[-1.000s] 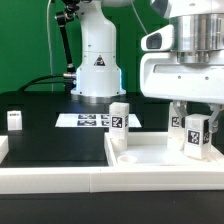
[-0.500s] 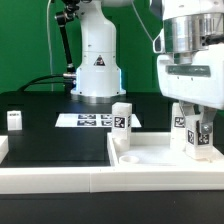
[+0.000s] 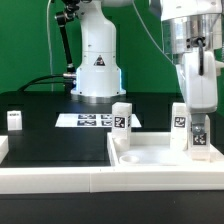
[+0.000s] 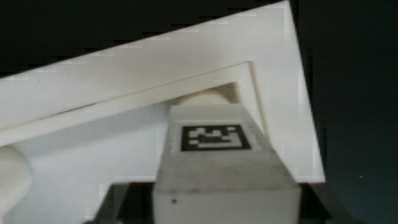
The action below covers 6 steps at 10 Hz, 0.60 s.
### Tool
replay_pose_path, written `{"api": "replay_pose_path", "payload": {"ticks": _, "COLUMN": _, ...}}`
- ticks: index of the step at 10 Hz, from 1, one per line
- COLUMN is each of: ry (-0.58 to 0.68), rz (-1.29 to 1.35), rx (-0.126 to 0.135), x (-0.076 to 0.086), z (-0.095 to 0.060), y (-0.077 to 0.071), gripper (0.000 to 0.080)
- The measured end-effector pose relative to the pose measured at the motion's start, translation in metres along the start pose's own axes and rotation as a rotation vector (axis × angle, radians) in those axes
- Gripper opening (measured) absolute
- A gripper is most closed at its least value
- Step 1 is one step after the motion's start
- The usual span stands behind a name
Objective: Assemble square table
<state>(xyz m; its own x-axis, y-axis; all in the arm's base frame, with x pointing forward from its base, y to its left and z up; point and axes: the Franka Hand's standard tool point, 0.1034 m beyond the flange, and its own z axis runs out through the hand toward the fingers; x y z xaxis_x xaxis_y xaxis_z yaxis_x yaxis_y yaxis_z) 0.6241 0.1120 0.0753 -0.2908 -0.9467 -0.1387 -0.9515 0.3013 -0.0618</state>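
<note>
A: Leg [image 3: 192, 138] first: where does it stand?
B: Clamped between the fingers [image 4: 125, 208], which are closed on its two sides. Its foot sits in a corner of the square tabletop [image 3: 150, 160], straight below the fingertips.
A: Pointing which way?
B: Upright, with its long axis vertical and in line with the gripper [image 3: 196, 112].
A: And the step?
B: Fixing this leg into its corner, I judge. The next move calls for letting go.
A: The others?
B: A second leg [image 3: 120, 117] stands at the neighbouring corner, well aside from the fingers. A third leg [image 3: 14, 120] is farther still, in front of the marker board [image 3: 88, 120]
</note>
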Motion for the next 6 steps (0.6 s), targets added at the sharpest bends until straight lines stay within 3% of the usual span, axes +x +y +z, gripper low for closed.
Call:
{"api": "replay_pose_path", "payload": {"ticks": 4, "ry": -0.009, "rz": 0.087, "rx": -0.002, "x": -0.0001, "z": 0.0005, "y": 0.0000, "gripper": 0.0328}}
{"api": "replay_pose_path", "payload": {"ticks": 5, "ry": -0.009, "rz": 0.085, "rx": -0.002, "x": -0.0001, "z": 0.0008, "y": 0.0001, "gripper": 0.0518}}
{"api": "replay_pose_path", "payload": {"ticks": 6, "ry": -0.009, "rz": 0.039, "rx": -0.002, "x": -0.0002, "z": 0.0009, "y": 0.0002, "gripper": 0.0607}}
